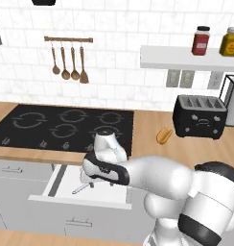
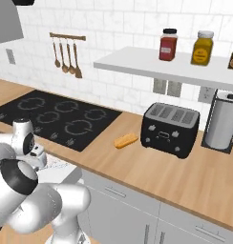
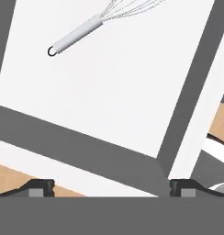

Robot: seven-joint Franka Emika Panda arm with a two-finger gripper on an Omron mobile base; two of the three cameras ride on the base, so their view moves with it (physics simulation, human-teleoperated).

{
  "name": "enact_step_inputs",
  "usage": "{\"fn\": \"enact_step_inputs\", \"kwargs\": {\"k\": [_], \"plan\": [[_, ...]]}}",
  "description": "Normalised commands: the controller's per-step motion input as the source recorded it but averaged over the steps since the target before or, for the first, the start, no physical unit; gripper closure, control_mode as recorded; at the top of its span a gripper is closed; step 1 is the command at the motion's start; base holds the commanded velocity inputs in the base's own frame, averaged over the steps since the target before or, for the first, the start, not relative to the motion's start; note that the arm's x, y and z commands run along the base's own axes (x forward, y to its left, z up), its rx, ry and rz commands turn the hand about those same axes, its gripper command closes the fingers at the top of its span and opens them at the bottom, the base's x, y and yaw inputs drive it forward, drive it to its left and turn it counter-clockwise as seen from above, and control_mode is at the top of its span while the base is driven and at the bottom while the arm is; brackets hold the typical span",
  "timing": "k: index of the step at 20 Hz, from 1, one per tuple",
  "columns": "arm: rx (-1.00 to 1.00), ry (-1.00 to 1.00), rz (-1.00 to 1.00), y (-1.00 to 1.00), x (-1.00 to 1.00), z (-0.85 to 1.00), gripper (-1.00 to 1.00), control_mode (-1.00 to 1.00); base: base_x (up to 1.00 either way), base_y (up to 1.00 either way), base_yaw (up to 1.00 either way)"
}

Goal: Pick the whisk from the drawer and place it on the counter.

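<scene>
Gripper spread, empty, above the open drawer; whisk lies at eleven o'clock: next, shift over its handle and descend

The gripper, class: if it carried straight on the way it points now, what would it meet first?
Probably the drawer itself: the gripper, fingers spread wide, looks down onto its white floor near the grey front wall. The whisk lies off that line, further in. Depth is hard to judge.

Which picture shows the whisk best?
The hand view: the whisk lies clear on the drawer's white floor. In the left base view just its handle tip peeks from under the arm.
</scene>
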Motion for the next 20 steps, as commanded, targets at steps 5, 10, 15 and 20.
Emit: {"fn": "enact_step_inputs", "kwargs": {"k": [5,10,15,20], "plan": [[-0.13,0.08,-0.14,0.35,0.03,-0.55,-1.00,-1.00,0.00,0.00,0.00],[-0.08,0.25,-0.10,0.05,-0.30,-0.75,-1.00,-1.00,0.00,0.00,0.00],[0.01,0.38,-0.03,0.01,-0.96,-0.37,-1.00,-1.00,0.00,0.00,0.00],[0.01,0.22,0.00,0.20,-1.00,-0.26,-1.00,-1.00,0.00,0.00,0.00]]}}
